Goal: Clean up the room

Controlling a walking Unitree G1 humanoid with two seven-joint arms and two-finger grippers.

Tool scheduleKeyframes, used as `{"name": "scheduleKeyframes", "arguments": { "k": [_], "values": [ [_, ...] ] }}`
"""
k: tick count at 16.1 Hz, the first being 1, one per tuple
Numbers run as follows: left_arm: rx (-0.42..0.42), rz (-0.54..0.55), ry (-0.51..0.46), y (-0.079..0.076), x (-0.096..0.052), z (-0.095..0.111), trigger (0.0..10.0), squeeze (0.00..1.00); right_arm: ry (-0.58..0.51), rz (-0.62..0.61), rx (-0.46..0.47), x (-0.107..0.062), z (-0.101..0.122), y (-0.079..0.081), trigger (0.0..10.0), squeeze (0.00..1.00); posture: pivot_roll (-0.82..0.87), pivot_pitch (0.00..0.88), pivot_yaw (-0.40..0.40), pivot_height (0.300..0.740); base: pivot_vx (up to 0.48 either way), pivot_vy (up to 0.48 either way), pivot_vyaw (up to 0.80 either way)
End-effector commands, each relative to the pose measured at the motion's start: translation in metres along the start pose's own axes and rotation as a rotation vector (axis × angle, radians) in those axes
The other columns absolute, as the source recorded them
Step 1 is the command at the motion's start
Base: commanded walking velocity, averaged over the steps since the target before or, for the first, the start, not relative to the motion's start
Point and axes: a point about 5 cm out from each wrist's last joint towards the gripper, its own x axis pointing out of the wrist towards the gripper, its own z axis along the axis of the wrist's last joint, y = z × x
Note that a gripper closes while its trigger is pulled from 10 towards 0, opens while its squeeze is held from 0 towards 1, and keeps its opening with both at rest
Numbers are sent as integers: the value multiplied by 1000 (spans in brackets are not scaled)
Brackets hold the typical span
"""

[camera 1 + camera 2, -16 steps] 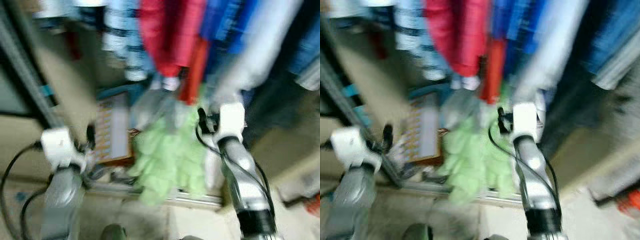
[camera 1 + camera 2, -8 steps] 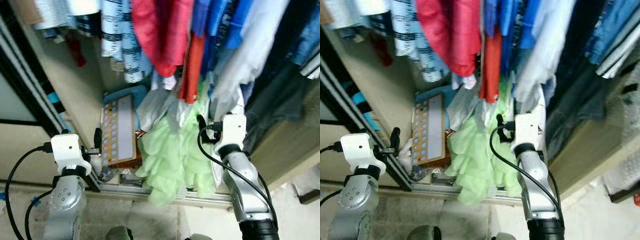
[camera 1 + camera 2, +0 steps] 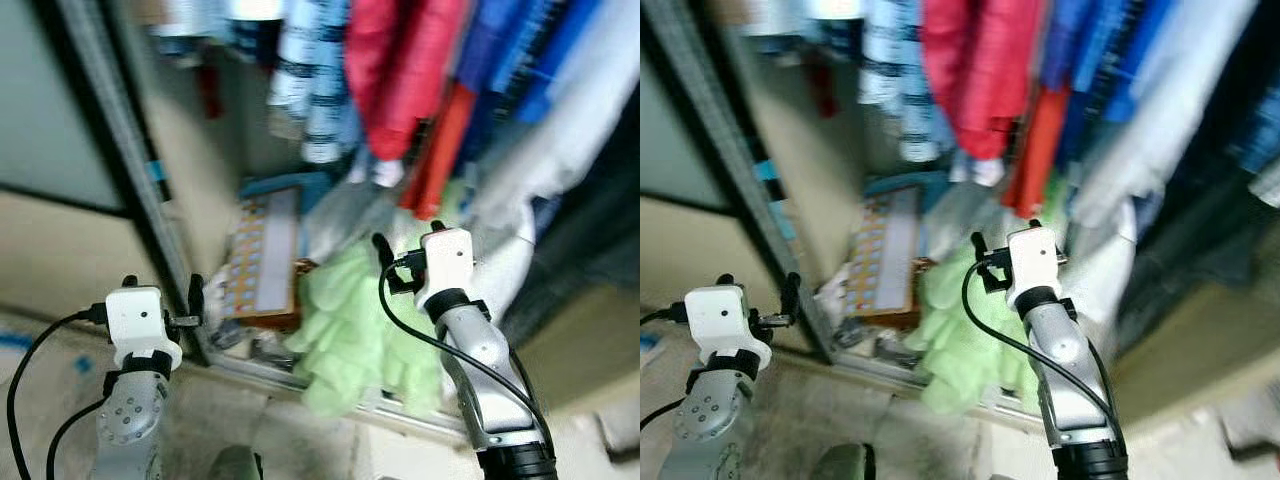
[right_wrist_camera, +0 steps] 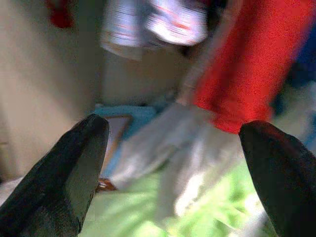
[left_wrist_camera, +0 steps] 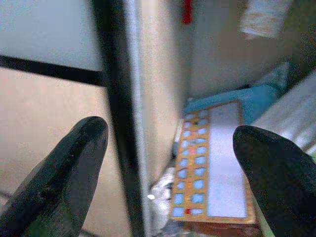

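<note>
Open wardrobe seen from the robot's head, with both arms raised toward it; the head views are blurred. The left claw (image 3: 160, 290) sits low at the wardrobe's left edge, its fingers (image 5: 64, 182) spread wide with nothing between them; in the left wrist view the dark door frame (image 5: 118, 113) runs between the two fingers. The right claw (image 3: 405, 240) is raised in front of the hanging clothes, fingers (image 4: 74, 168) likewise spread and empty.

Contents. A pale green garment (image 3: 350, 340) is heaped on the wardrobe floor and spills over the metal sliding track (image 3: 400, 415) at the front; it lies just below and to the left of the right claw, apart from it. A grey-white plastic bag (image 3: 340, 215) rests on top of the green heap, beneath the clothes. Left of the heap an orange-edged board (image 3: 265, 260) printed with a grid of small squares leans against a blue item (image 5: 237, 96); it lies just beyond the left claw. Any writing on the board is too blurred to read.

Above hang a red garment (image 3: 410, 70), blue garments (image 3: 520, 50), a light striped garment (image 3: 310, 70) and a pale grey-white one (image 3: 590, 130).

Surroundings. The wardrobe's inner wall (image 3: 200, 170) is beige; the floor (image 3: 300, 440) in front is light grey.
</note>
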Motion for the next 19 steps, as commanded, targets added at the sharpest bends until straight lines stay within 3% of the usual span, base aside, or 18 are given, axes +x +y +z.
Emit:
{"name": "scheduleKeyframes", "arguments": {
  "k": [1, 6, 12, 19],
  "values": [
    [13, 10, -25, 2, 3, 6, 10000, 0, -8, 16, 4, 3, 4, 1, 10000, 0, 6, 0, -66, 740, 0, 0, 800],
    [31, 22, -73, 0, 15, 17, 10000, 0, -31, 44, 25, 10, 10, 7, 10000, 0, 12, 0, -71, 740, 0, 0, 800],
    [29, 68, -43, -6, 18, 10, 10000, 0, -28, 24, 53, 13, 9, 5, 10000, 0, -4, 0, -63, 740, 0, 0, 800],
    [12, 19, -91, -13, 34, 20, 10000, 0, -43, 15, 61, 25, 12, 5, 10000, 0, 2, 0, -59, 740, 0, 0, 800]
  ]
}}
